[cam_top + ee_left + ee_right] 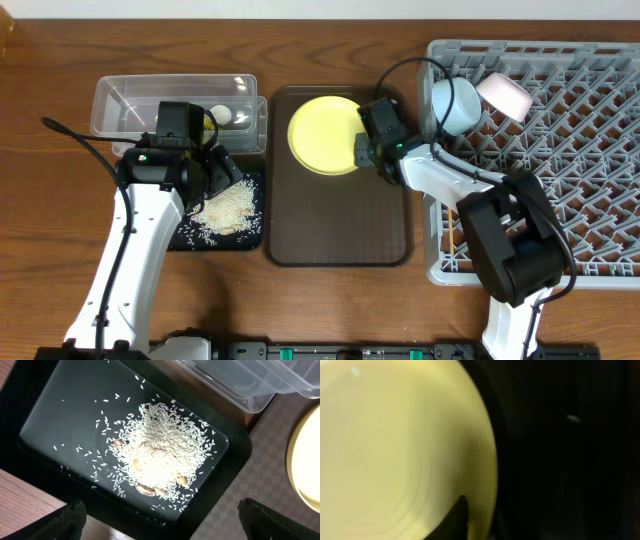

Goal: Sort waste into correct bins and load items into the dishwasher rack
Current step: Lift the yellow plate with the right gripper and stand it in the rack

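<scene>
Progress, judged from the layout: well past halfway.

Done:
- Rice grains (160, 455) heaped in black tray (45, 420), near left edge of tabletop.
- White round scrap (220, 113) inside clear tub (130, 100), far-left corner of tabletop. Green-yellow bit beside it, probably the wrapper, half hidden behind left arm.
- Light blue bowl (455, 100) and pale pink bowl (505, 92) tipped among the pegs, far-left corner of dishwasher rack (570, 200), right side of tabletop.

Left to do:
- Yellow plate (320, 135), lying flat on far half of brown serving tray (340, 240), mid-tabletop. Not yet racked.
- Cup and chopsticks: not made out with any certainty.

Tools:
- Right tool (361, 150): at plate's right rim. Wrist view: one dark finger (461, 517) lying over the rim, partner hidden beneath. Narrow; pinched onto the rim, by the look of it.
- Left tool (165, 522): spread wide, nothing between the fingers, hanging above the rice pile, touching nothing.

Likely next: lift plate, carry toward right edge, slot on edge between pegs.
</scene>
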`<state>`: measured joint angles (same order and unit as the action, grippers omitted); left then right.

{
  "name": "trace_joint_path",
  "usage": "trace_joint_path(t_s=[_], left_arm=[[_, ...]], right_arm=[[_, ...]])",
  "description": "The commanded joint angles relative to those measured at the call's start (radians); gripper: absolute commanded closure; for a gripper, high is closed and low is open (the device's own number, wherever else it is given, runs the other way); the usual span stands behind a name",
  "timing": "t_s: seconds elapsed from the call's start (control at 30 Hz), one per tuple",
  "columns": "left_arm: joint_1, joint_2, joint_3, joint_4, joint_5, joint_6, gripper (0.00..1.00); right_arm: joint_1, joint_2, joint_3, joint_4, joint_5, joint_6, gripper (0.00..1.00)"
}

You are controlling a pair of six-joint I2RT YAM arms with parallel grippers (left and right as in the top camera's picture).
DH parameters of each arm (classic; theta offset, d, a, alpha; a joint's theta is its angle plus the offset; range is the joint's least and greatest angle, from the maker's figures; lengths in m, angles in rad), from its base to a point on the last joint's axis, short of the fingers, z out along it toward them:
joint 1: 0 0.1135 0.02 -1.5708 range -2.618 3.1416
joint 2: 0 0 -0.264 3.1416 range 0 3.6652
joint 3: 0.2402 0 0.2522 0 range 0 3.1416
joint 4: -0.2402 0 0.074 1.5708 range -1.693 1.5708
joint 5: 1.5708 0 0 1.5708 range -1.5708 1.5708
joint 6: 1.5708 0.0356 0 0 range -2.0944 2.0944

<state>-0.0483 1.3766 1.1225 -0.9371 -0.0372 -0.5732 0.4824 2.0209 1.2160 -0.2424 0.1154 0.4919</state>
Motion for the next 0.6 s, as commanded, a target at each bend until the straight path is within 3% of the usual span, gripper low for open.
trace_joint_path(t_s=[0.0, 0.2, 0.57], left_arm=[[0.005, -0.006, 0.007, -0.004, -0.016, -0.005, 0.01], [0.005, -0.006, 0.007, -0.004, -0.016, -0.005, 0.01], [0.005, -0.006, 0.007, -0.004, -0.016, -0.005, 0.0]], right_arm=[[-0.028, -0.029, -0.017, -0.064, 0.007, 0.008, 0.92], [-0.042, -0.086, -0.017, -0.134, -0.063, 0.009, 0.99], [-0.063, -0.203, -0.017, -0.245, -0.09, -0.023, 0.99]])
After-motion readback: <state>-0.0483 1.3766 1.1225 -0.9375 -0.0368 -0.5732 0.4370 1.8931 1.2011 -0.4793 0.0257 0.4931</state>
